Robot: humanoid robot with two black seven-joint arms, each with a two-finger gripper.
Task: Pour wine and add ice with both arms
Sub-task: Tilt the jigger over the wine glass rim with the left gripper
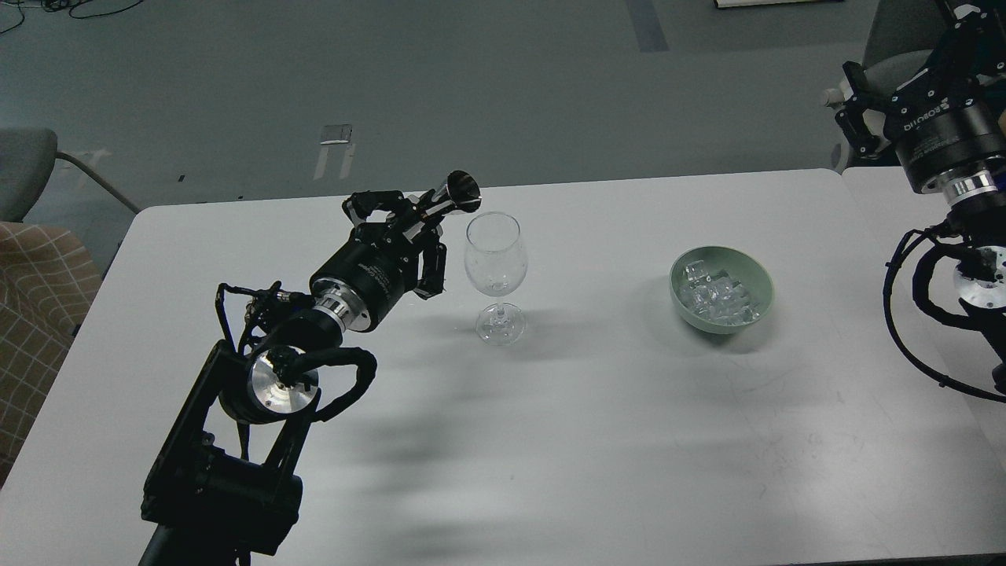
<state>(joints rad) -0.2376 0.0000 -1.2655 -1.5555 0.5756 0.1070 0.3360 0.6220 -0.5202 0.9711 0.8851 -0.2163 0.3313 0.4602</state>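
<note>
The left gripper [409,224] is closed around a small metal jigger [449,198]. The jigger lies almost flat. Its long axis runs from lower left to upper right, and its round mouth points to the right, toward the wine glass [495,275]. The mouth is just beside the rim of the glass, a little above and to the left of it, and does not seem to be over the opening yet.

The main risk is a spill. If the jigger tilts more while its mouth is outside the rim, the wine will probably fall on the white table [550,440]. The glass also looks easy to tip, because it stands on a thin stem and small foot, so a touch from the jigger or the fingers could knock it over.

The ice [719,297] lies in the pale green bowl [756,271], well apart to the right of the glass. The right gripper [857,118] is high at the right edge and holds nothing; how far it is open cannot be told.
</note>
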